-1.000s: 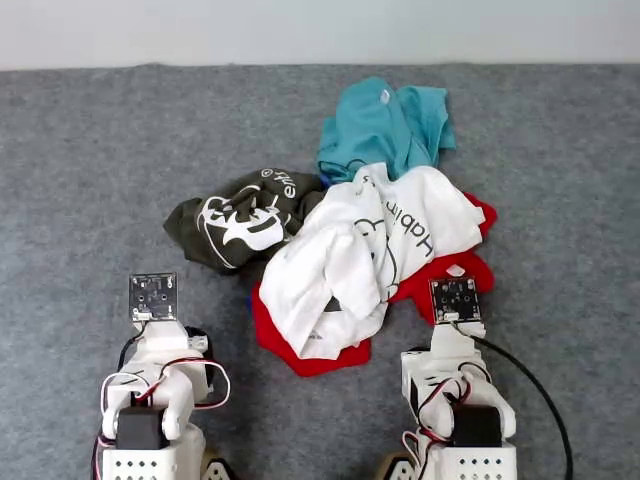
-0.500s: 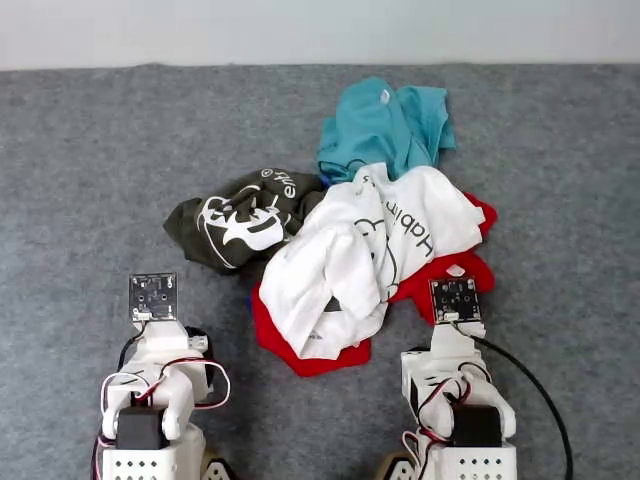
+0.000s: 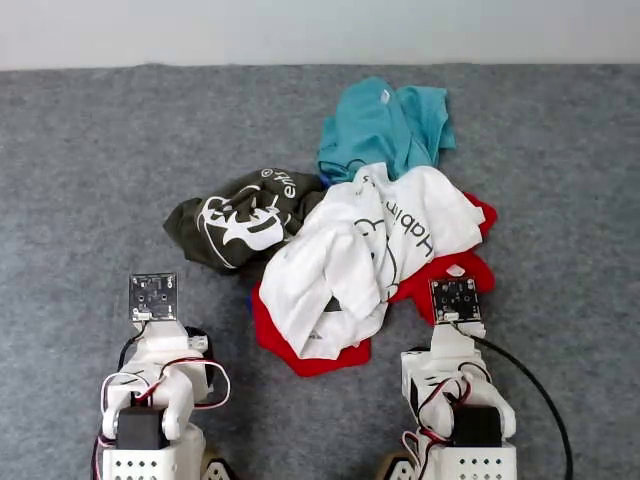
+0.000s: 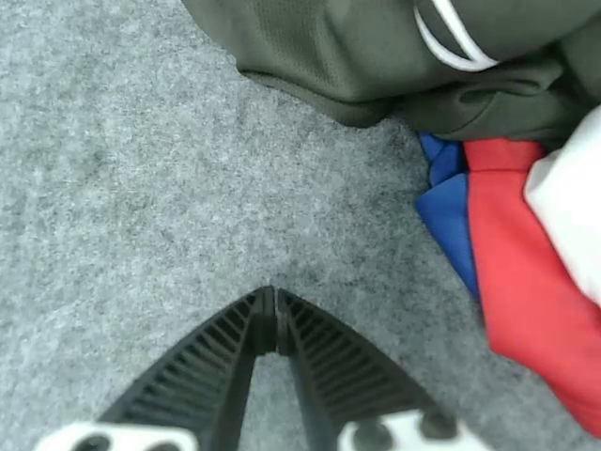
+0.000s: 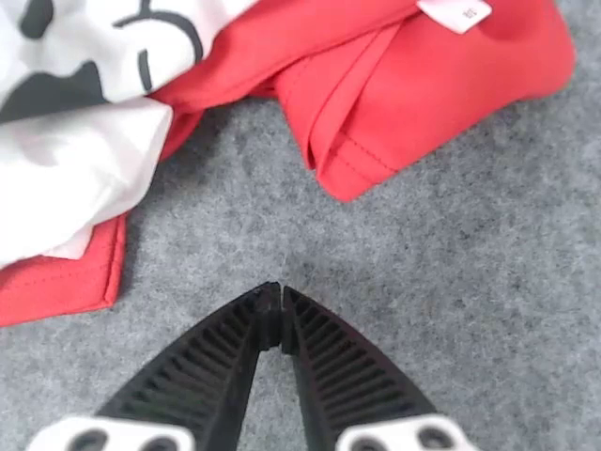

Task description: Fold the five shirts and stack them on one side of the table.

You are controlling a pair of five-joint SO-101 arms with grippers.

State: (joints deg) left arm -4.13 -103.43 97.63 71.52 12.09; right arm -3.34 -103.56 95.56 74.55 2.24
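A crumpled pile of shirts lies mid-table: a white printed shirt on top of a red shirt, a teal shirt behind, a dark olive shirt to the left. A blue shirt peeks out between the olive shirt and the red shirt. My left gripper is shut over bare carpet short of the olive shirt. My right gripper is shut, empty, just short of the red shirt and the white shirt.
Grey carpet covers the table, with open room left and right of the pile. Both arm bases sit at the near edge. A pale wall runs along the far edge.
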